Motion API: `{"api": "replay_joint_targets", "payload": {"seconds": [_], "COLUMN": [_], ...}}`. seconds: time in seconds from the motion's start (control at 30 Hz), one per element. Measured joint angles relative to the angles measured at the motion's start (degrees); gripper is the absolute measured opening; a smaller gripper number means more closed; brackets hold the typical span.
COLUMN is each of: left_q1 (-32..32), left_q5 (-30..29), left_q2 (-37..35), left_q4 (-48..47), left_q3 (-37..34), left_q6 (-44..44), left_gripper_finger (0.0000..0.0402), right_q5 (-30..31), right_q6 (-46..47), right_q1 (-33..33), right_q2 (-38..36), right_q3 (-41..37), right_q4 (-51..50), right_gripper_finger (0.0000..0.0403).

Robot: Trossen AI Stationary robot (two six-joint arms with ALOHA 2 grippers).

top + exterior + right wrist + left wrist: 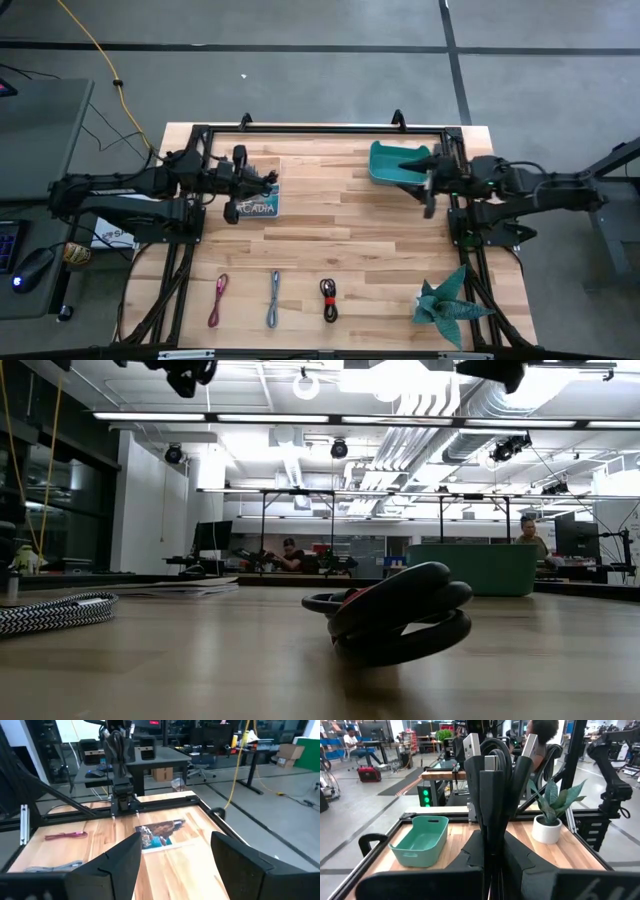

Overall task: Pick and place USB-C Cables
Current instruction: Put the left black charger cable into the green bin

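High view showed three thin coiled cables, magenta-pink point(218, 300), blue-grey point(273, 299) and red-and-black point(329, 299), unmoved along the table's near edge; left gripper point(492, 795) clenched on the folded black cable point(492, 755); right gripper point(175, 852), jaws spread and empty, beside the teal plastic bin point(395, 163); most remained undone.

Robotics lab, open-plan hall, exposed ceiling ducts point(440, 405), rows of workbenches point(165, 757) (people seated behind)
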Motion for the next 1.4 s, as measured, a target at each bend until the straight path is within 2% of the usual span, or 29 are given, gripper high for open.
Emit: {"api": "replay_joint_targets", "payload": {"seconds": [0.17,0.47,0.7,0.97,1.17,1.4], "left_q1": [0.01,0.21,1.31,1.27,1.20,1.10], "left_q5": [0.00,0.00,-0.02,0.09,0.17,3.21], "left_q2": [6.41,17.93,27.21,36.49,41.85,46.87], "left_q4": [7.12,25.76,27.81,31.05,36.60,37.08], "left_q3": [0.00,0.02,5.01,10.23,12.65,16.94], "left_q6": [0.45,-0.03,-2.52,-3.55,-4.04,-5.25], "left_gripper_finger": [0.0008,0.0008,0.0008,0.0008,0.0008,0.0008], "right_q5": [-3.48,-15.69,-21.42,-22.65,-25.10,-24.81], "right_q6": [-3.78,-3.98,-2.48,-2.46,-0.07,-0.08], "right_q1": [-3.40,-9.95,-11.34,-11.34,-11.34,-11.34], "right_q2": [8.70,20.58,28.34,31.55,31.56,31.56], "right_q3": [-0.02,-0.02,-0.02,-0.02,-0.02,-0.02], "right_q4": [11.78,28.80,40.81,46.15,46.20,45.89], "right_gripper_finger": [0.0232,0.0232,0.0232,0.0231,0.0231,0.0231]}}
